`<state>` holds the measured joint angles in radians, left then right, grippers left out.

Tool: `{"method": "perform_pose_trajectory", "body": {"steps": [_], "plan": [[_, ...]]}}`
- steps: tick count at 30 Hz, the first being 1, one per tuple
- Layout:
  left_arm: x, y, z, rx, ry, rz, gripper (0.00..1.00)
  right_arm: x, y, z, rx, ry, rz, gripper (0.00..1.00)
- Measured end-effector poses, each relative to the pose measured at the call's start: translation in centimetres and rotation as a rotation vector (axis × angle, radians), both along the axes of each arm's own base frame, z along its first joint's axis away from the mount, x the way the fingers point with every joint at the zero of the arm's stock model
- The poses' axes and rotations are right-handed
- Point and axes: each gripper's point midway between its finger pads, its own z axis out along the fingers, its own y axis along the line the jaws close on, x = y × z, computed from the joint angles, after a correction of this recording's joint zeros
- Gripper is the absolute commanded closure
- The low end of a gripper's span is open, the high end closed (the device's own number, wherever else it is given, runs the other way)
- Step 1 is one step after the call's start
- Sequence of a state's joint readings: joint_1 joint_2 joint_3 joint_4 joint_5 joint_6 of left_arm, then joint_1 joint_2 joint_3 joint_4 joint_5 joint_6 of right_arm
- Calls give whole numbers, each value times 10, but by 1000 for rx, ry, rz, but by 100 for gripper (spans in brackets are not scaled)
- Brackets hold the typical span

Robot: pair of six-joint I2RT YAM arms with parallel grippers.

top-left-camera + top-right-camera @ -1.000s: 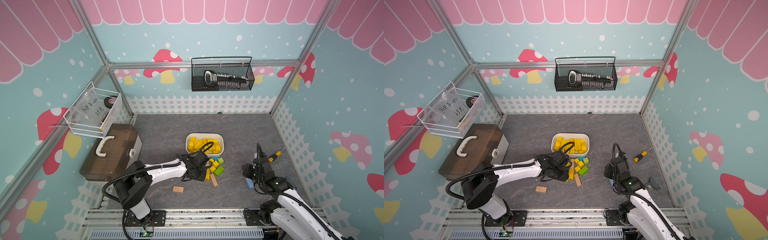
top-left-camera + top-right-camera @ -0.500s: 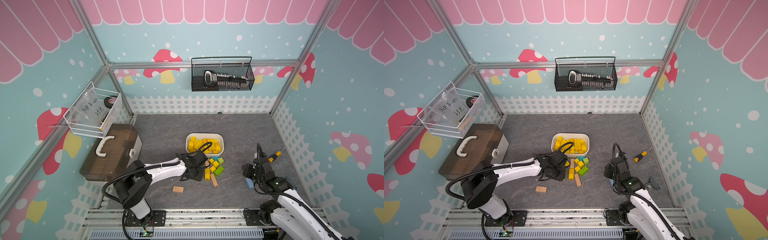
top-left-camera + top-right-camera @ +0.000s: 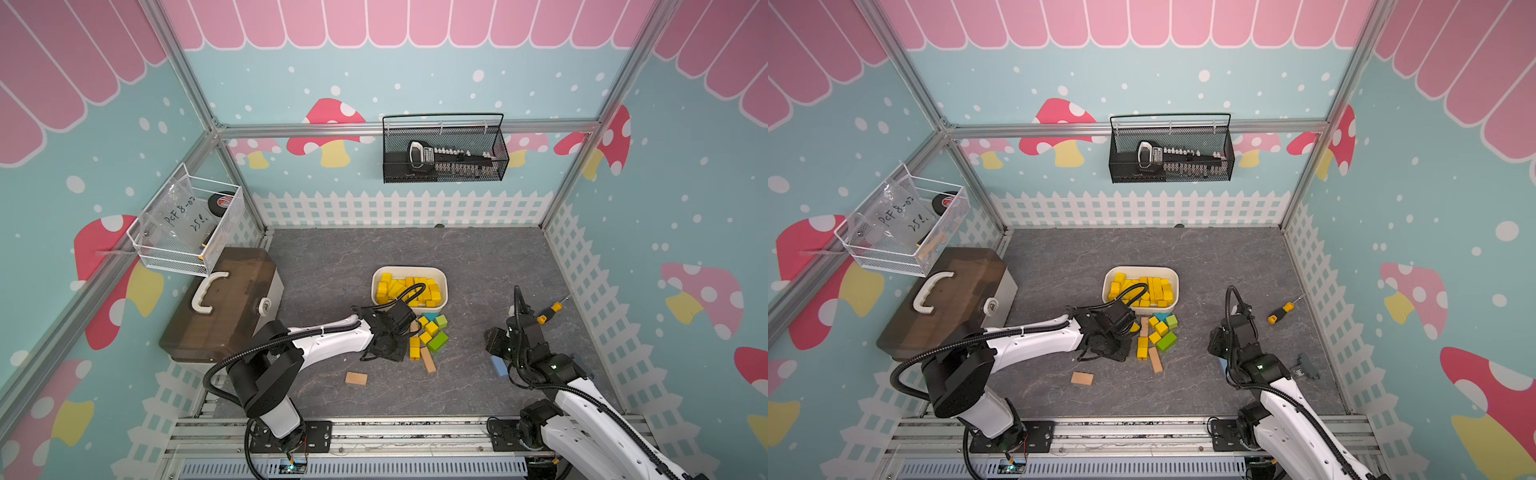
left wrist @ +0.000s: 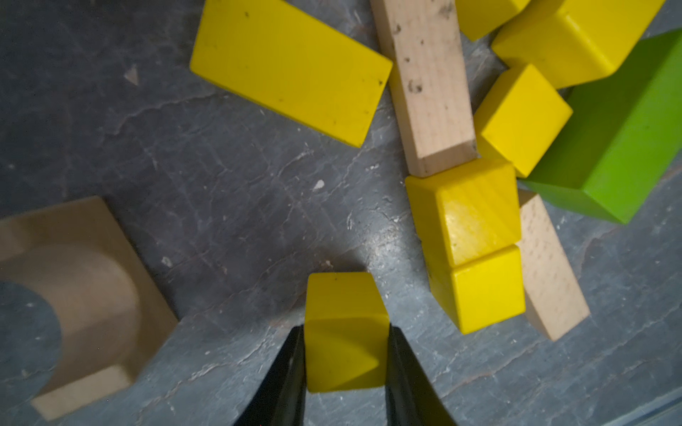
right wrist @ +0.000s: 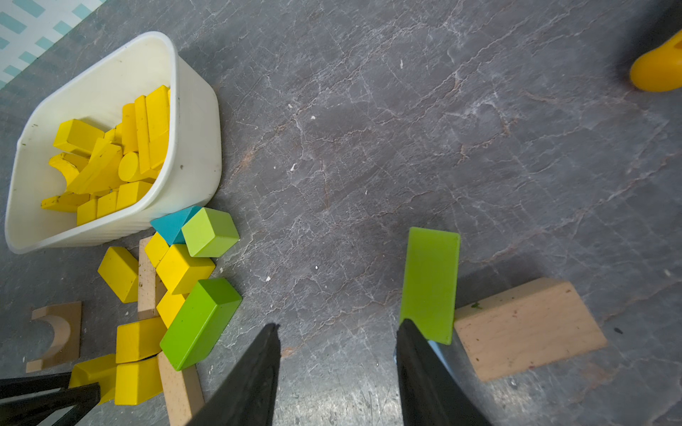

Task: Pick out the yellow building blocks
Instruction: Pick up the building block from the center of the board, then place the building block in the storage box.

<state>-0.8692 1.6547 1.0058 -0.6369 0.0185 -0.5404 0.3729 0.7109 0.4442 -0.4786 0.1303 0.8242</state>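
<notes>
A small yellow cube (image 4: 343, 295) stands on the grey floor with my left gripper (image 4: 346, 330) shut on it, one black finger pressed against each side. More yellow building blocks lie loose beside it (image 4: 291, 70), (image 4: 476, 250), mixed with green and tan ones; in both top views they sit just in front of the tub (image 3: 430, 328), (image 3: 1160, 328). Several yellow blocks fill the white tub (image 3: 409, 270), (image 5: 110, 162). My right gripper (image 5: 339, 324) hovers open over bare floor, well right of the pile, holding nothing.
Green blocks (image 5: 201, 321), a teal wedge (image 5: 171, 225) and tan bars (image 4: 428, 85) mix with the pile. A tan arch (image 4: 73, 295) lies by the left gripper. A flat green block (image 5: 430, 284), tan block (image 5: 527, 328), blue block (image 3: 498, 365), screwdriver (image 3: 548, 309) and brown toolbox (image 3: 224, 307) are about.
My left wrist has shifted slightly at the near edge of the pile and its jaws have drawn in on the yellow cube. The right arm has not moved.
</notes>
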Motion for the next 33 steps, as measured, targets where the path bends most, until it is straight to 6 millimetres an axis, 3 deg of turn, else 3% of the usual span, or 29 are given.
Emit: {"method": "perform_pose_trajectory", "body": {"steps": [5,11,22,27,33], "plan": [[8,-1,16,-11,-16,2,68,0,0,0,-1,1,0,49],[35,2,42,-38,-57,29,68,0,0,0,-1,2,0,49],[125,13,107,-105,-170,110,67,0,0,0,-1,1,0,49],[161,16,106,-99,-173,145,67,0,0,0,0,0,0,48],[194,11,91,-82,-158,154,67,0,0,0,-1,0,0,48]]}}
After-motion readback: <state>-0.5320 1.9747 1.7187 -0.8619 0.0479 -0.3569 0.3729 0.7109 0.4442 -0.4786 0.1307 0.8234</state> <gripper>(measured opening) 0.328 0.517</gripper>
